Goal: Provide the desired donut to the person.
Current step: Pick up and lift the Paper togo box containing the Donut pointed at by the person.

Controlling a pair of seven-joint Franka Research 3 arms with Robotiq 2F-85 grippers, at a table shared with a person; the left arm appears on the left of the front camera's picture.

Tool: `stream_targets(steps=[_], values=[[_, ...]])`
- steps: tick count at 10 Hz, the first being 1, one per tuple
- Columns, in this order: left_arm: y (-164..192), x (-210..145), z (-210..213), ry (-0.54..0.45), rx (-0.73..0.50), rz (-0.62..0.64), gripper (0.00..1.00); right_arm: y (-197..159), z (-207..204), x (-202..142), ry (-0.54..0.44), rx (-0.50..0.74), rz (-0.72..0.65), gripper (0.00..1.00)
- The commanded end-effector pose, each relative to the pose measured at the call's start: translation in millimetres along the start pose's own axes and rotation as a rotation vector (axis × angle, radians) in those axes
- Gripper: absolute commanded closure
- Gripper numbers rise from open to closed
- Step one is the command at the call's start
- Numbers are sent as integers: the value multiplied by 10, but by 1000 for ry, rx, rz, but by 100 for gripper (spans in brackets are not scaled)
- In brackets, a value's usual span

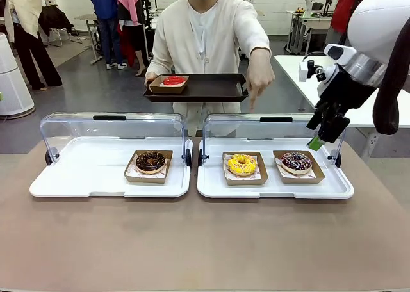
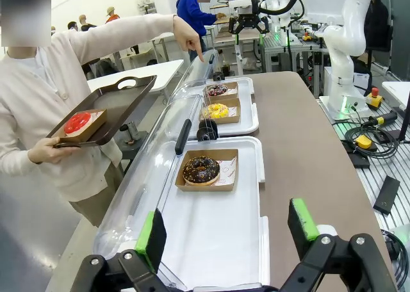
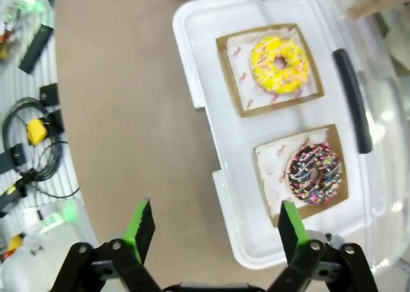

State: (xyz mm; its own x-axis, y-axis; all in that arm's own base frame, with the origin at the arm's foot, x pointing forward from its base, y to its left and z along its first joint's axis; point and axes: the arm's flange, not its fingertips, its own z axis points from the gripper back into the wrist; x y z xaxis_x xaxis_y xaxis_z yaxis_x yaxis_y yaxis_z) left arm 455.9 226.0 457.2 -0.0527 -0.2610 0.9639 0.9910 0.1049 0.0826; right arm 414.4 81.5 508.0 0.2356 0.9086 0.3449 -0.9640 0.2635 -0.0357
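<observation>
**Person points out a donut; both jaws open and empty**

The tabletop [image 1: 205, 241] fills the lower half of the front view and carries two white cases side by side, their clear lids tipped back so the donuts can be reached from the robot's side. The person [image 1: 205, 36] stands at top centre, holding a black tray [image 1: 211, 87] level at the waist, probably to receive the order; a red donut [image 1: 173, 81] already sits on its left end.

The left case [image 1: 77, 177] holds one chocolate donut [image 1: 150, 161]. The right case [image 1: 211, 183] holds a yellow donut [image 1: 241, 164] and, to its right, a sprinkled donut [image 1: 296, 161], each in its own card dish.

The right arm [image 1: 359, 68] comes in from the upper right. The right jaws hang spread wide and empty above the right case, over the sprinkled donut. The left jaws, seen in the left wrist view, are equally wide and empty, held high beside the near end of the left case.

The person's free hand [image 1: 259, 84] points a finger down at the right case. It looks aimed at the yellow donut, so that is likely the one wanted, though the sprinkled one cannot be ruled out.
</observation>
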Motion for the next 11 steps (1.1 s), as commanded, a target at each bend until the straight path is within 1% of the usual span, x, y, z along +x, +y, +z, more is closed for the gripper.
stream_targets(steps=[1, 7, 8, 9, 10, 11], values=[[8, 23, 18, -12, 1, -1, 0, 26, -22, 67, 7, -6, 12, 0], [8, 23, 18, -12, 1, -1, 0, 27, -15, 55, 0, 3, 13, 0], [8, 23, 18, -12, 1, -1, 0, 103, -79, 210, 61, -21, 89, 0], [8, 23, 18, -12, 1, -1, 0, 115, -187, 397, 111, 3, 140, 0], [8, 23, 18, -12, 1, -1, 0, 121, -294, 569, 148, 28, 199, 0], [8, 23, 18, -12, 1, -1, 0, 110, -386, 718, 163, 47, 235, 0]])
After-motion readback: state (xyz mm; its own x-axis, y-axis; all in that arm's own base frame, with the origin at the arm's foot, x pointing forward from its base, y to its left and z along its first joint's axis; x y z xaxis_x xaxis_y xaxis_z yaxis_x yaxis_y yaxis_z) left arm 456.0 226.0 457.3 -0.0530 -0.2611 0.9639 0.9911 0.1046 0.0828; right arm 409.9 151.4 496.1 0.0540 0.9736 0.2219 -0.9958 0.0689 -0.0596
